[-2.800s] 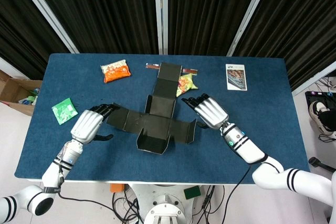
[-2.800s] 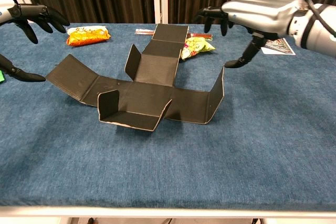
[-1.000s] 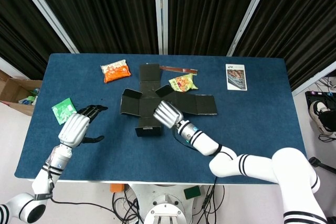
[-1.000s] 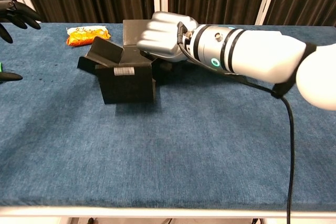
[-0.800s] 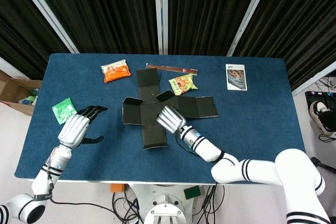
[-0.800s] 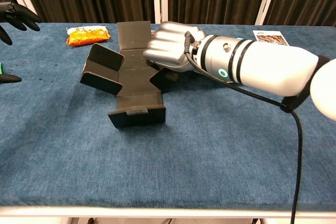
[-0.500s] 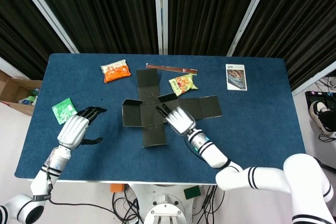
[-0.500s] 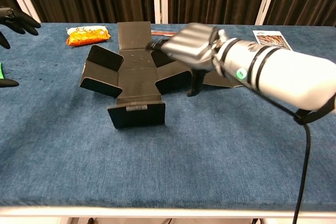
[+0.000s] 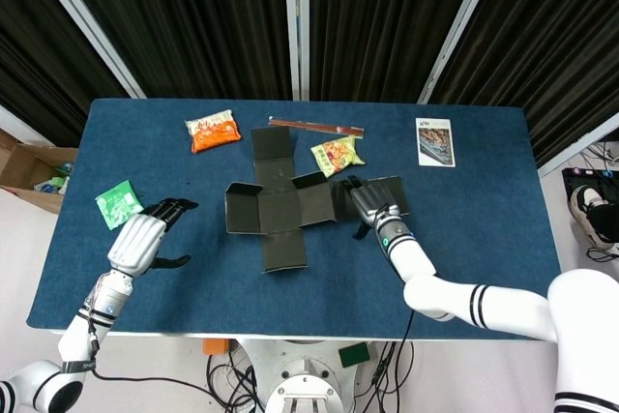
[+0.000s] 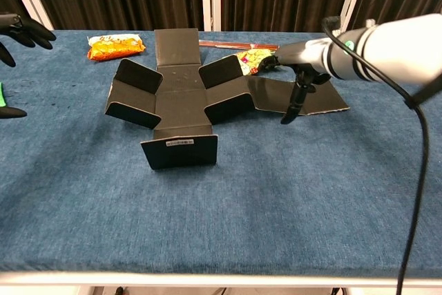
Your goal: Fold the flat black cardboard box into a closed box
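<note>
Black ribbed curtains hang behind the blue tabletop point(image 9: 484, 239), and the black cardboard box point(image 9: 285, 208) lies unfolded near the middle of it, a cross of panels. From the chest view its near flap stands up with a small white label facing me, and the two short side flaps are tilted up on either side of the centre panel. One long panel runs toward the far edge, another stretches out flat to the right.

My right hand point(image 9: 368, 204) is over that right-hand panel, palm down, fingers spread and holding nothing; in the chest view my dark thumb points down just above the cardboard, and I cannot tell whether it touches. My left hand point(image 9: 138, 242) hovers near the left edge, well apart from the box, fingers loosely spread and empty. Only its dark fingertips point(image 10: 27, 32) show at the left border of the chest view.

Just beside my left hand, toward the left edge, lies a green packet point(image 9: 119, 204). Along the far side there is an orange snack bag point(image 9: 213, 130), a thin red-brown stick pack point(image 9: 315, 127) close to the far end of the box, and a yellow-green snack bag point(image 9: 337, 154) just beyond my right hand. A printed card point(image 9: 434, 142) sits toward the far right corner, well apart from everything else.
</note>
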You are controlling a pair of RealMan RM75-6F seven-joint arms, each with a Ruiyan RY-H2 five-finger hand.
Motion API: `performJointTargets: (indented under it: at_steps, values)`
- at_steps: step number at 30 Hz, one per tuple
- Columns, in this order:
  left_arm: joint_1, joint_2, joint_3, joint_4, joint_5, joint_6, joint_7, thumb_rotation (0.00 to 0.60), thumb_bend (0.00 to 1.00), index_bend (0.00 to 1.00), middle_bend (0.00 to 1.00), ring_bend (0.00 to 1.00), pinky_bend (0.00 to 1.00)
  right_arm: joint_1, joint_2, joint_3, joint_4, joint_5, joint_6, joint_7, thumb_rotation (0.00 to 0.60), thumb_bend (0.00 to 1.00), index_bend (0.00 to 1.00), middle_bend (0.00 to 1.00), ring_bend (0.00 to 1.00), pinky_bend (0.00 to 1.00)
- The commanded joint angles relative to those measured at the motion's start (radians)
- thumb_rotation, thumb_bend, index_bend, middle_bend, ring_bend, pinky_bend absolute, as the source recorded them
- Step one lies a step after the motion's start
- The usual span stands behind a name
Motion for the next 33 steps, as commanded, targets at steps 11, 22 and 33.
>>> performJointTargets:
  at_steps: [11, 22, 33]
  values:
    - [0.004, 0.004, 0.0, 0.0, -0.016, -0.014, 0.0, 0.6, 0.0, 0.19, 0.2, 0.17, 0.33, 0.178, -0.059, -0.089, 0.184, 0.211, -0.088, -0.032, 0.6, 0.13, 0.0, 0.06, 0.77, 1.0]
    - [0.012, 0.007, 0.003, 0.008, -0.017, -0.012, -0.016, 0.6, 0.0, 0.19, 0.2, 0.17, 0.33, 0.232, -0.103, -0.146, 0.243, 0.259, -0.088, -0.044, 0.6, 0.13, 0.0, 0.1, 0.77, 1.0]
    - [-0.041, -0.037, 0.004, 0.118, -0.105, -0.148, 0.195, 0.6, 0.0, 0.06, 0.03, 0.45, 0.58, 0.247, -0.095, -0.152, 0.209, 0.204, -0.036, -0.036, 0.6, 0.29, 0.46, 0.32, 0.79, 1.0]
